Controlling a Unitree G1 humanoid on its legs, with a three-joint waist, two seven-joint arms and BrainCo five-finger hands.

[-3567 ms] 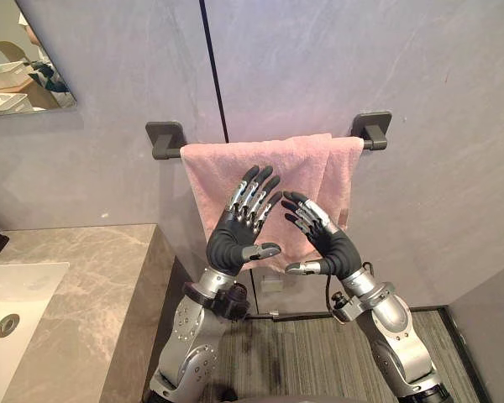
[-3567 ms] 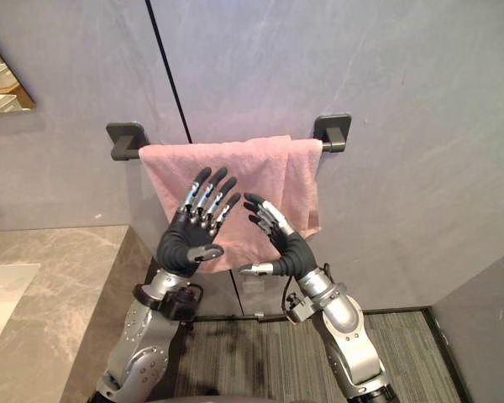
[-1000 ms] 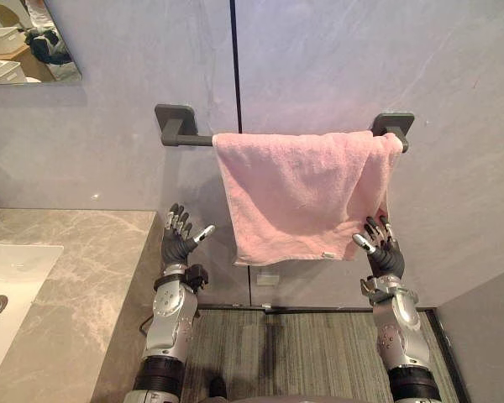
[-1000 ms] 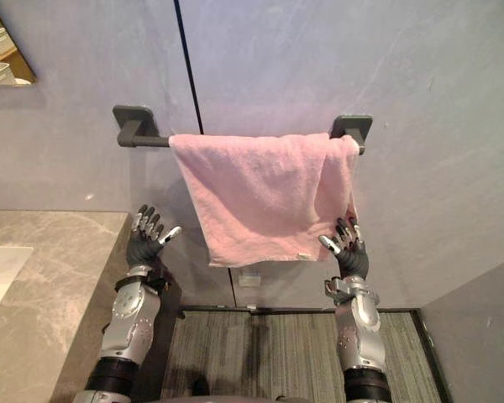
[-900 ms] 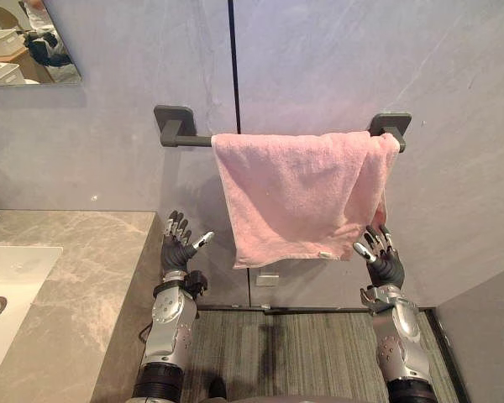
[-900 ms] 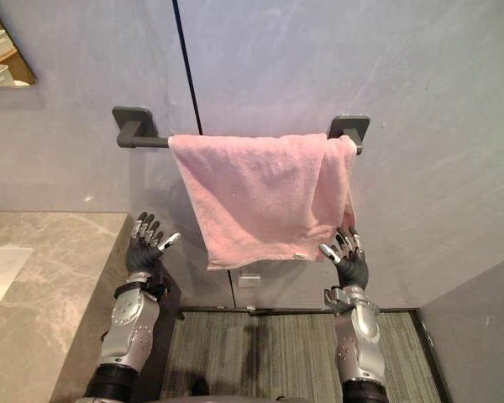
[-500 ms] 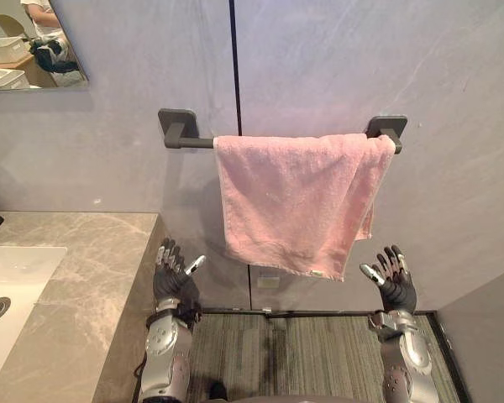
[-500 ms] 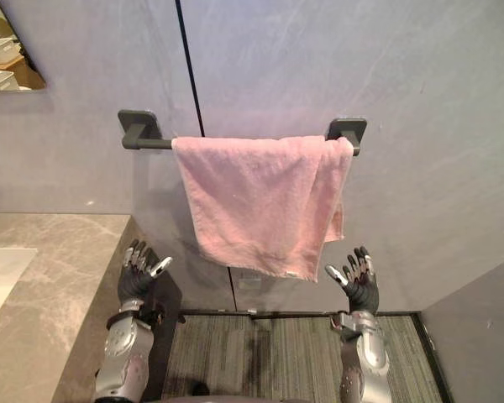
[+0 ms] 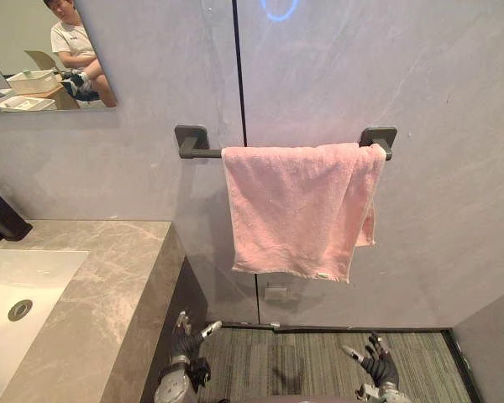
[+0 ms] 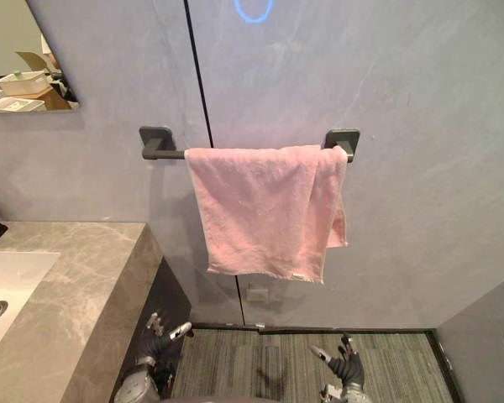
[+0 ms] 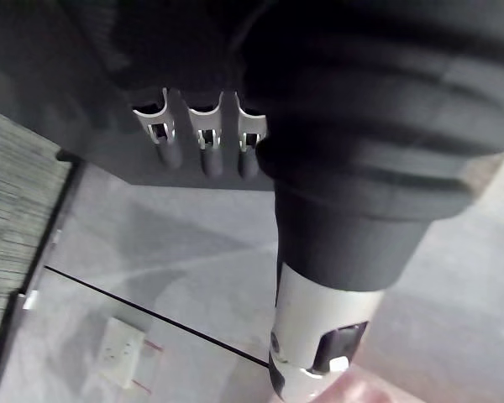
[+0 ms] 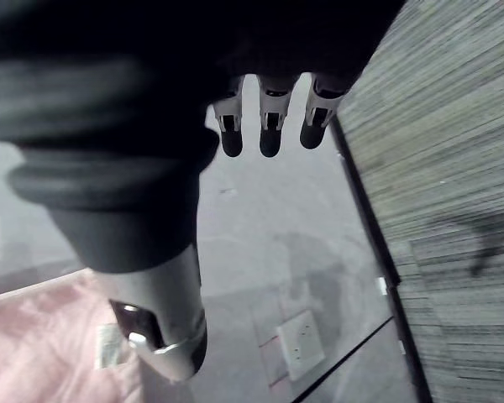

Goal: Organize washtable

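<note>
- One pink towel (image 9: 298, 210) on one towel bar (image 9: 203, 153) with two wall mounts (image 9: 380, 136).
- One mirror (image 9: 34, 59), reflecting one person (image 9: 76, 46).
- One washtable (image 9: 109, 277), with one basin (image 9: 17, 281) and one tap (image 9: 0, 217).
- One wall plate (image 9: 275, 293).
- Two hands: left hand (image 9: 185, 336), right hand (image 9: 378, 363).

Grey stone wall (image 9: 361, 67); corner mirror (image 9: 34, 50); striped floor (image 9: 302, 361).

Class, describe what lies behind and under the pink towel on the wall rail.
The pink towel drapes over the dark rail, hiding most of it and part of the dark seam in the wall behind. Below its hem, a small wall plate and the striped floor show.
</note>
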